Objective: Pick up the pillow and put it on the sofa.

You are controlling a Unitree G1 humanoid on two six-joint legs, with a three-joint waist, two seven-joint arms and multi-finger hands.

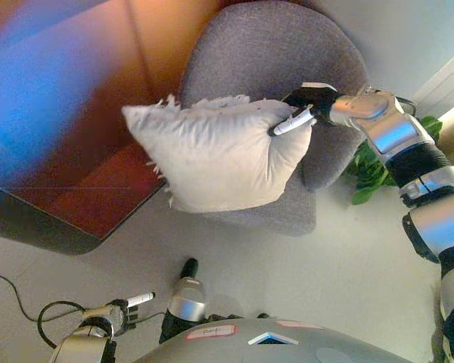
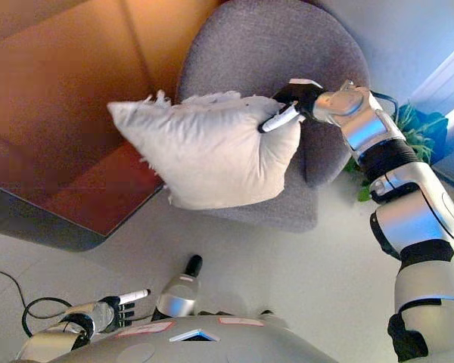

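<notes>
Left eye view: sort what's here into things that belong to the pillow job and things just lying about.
Part of the job:
- white pillow, pinched at its corner by the right hand
- grey sofa chair, where it goes
- left hand, idle, low at the view's left

Just lying about:
- green plant beside the chair
- dark-edged reddish table

Pillow (image 1: 216,155): soft matt off-white cloth, frayed fringe along edge. Sofa (image 1: 280,57): grey woven fabric, slightly rough, matt. Floor (image 1: 348,265): smooth, pale, faint sheen. Plant (image 1: 371,170): glossy green leaves.
</notes>
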